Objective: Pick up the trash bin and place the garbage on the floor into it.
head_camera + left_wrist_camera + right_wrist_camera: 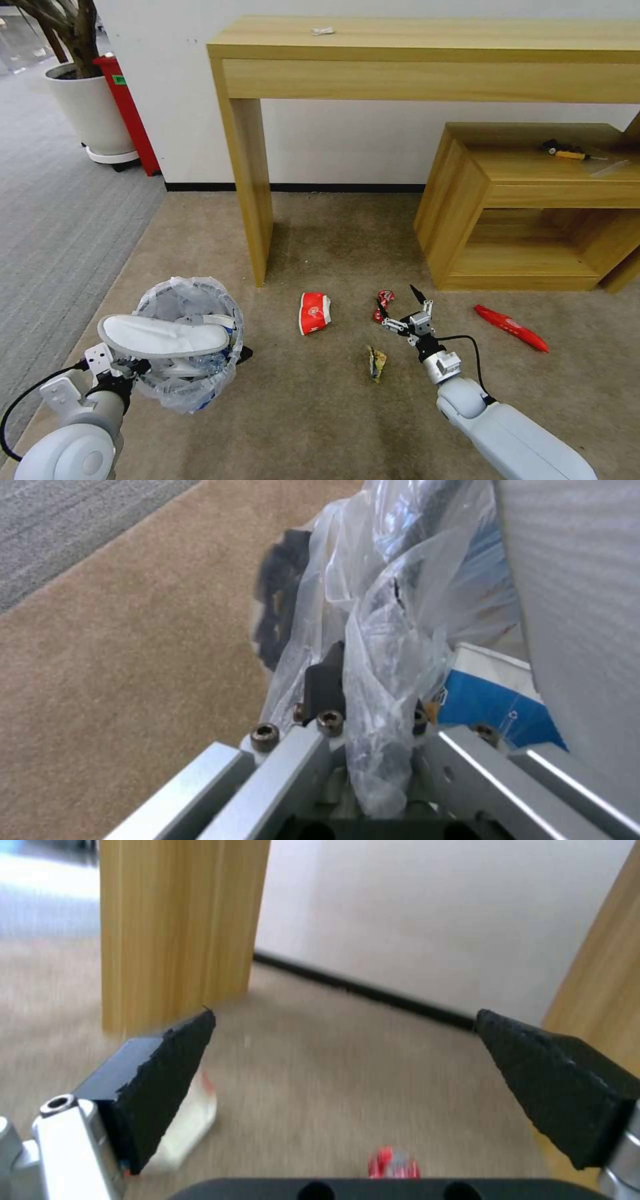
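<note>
Bin held lower left, loaded.
Left gripper (137, 365) clamps trash bin (193, 347)'s rim; a slipper (163, 335) lies crosswise on top; right gripper (399, 305) spread wide above red wrapper (383, 305).

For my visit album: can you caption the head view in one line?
Left hand holds the bag-lined black trash bin; open right hand hovers by a small red crumpled wrapper.

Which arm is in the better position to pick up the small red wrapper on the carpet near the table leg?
The right. The right gripper hangs open right beside the small red wrapper, with nothing in it. The left gripper is shut on the trash bin, farther off, so it is likely not free.
</note>
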Controlling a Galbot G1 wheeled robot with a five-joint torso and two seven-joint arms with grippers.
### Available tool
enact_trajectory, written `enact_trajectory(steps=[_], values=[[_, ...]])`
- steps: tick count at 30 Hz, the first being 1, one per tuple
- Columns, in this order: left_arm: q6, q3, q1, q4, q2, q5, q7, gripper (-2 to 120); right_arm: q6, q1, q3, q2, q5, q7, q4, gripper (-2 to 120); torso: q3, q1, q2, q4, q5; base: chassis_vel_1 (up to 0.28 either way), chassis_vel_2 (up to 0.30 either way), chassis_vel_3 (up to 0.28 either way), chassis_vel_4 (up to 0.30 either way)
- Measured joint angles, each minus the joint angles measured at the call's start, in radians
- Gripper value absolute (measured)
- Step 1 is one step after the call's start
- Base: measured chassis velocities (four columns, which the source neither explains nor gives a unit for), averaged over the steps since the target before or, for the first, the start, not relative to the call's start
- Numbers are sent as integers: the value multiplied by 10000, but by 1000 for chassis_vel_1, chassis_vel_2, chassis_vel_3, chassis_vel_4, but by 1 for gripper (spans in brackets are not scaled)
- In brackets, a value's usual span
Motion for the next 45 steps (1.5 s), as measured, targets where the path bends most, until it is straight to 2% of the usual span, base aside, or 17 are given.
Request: enact_trajectory(steps=[2, 3, 6, 11, 15, 21, 25, 31, 35, 45], values=[[0, 74, -66, 13, -11, 4, 4, 0, -460, -219, -403, -114, 202, 651, 211, 100, 0, 0, 0, -4, 0, 0, 0, 0, 0], [0, 74, -66, 13, -11, 4, 4, 0, -460, -219, -403, -114, 202, 651, 211, 100, 0, 0, 0, -4, 0, 0, 0, 0, 0], [0, 130, -95, 57, -61, 51, 6, 0, -1506, -622, -924, -446, 946, 1611, 1207, 100, 0, 0, 0, -5, -3, 0, 0, 0, 0], [0, 150, -116, 112, -106, 114, 6, 0, -2375, -814, -1228, -692, 1295, 2402, 1869, 100, -1, 0, 0, -2, -2, 0, 0, 0, 0], [-7, 244, -192, 183, -229, 193, 19, 0, -3585, -1147, -1332, -858, 1765, 3580, 2554, 100, 0, 1, 1, -2, 0, 0, 0, 0, 0], [-9, 396, -317, 267, -301, 267, 14, 0, -4162, -1506, -1405, -979, 2016, 4124, 2838, 100, -1, 0, 0, -2, -1, 0, 0, 0, 0], [-7, 565, -435, 366, -412, 354, 5, 0, -4159, -1503, -1569, -1091, 2092, 4017, 2718, 100, -1, 0, 1, -3, -2, 0, 0, 0, 0], [-8, 691, -520, 488, -586, 476, 1, 0, -3991, -1124, -2239, -1463, 2829, 3032, 2820, 100, -1, 1, 0, -2, -3, 0, 0, 0, 0], [-9, 740, -567, 550, -687, 505, -1, 0, -3809, -742, -2689, -1388, 3237, 2552, 2642, 100, 0, 1, 1, -1, -2, 0, 0, 0, 0], [-28, 805, -744, 774, -702, 521, -42, 0, -4241, -450, -3128, -1034, 3612, 2761, 2266, 98, 0, 1, 1, -1, -2, 0, 0, 0, 0]])
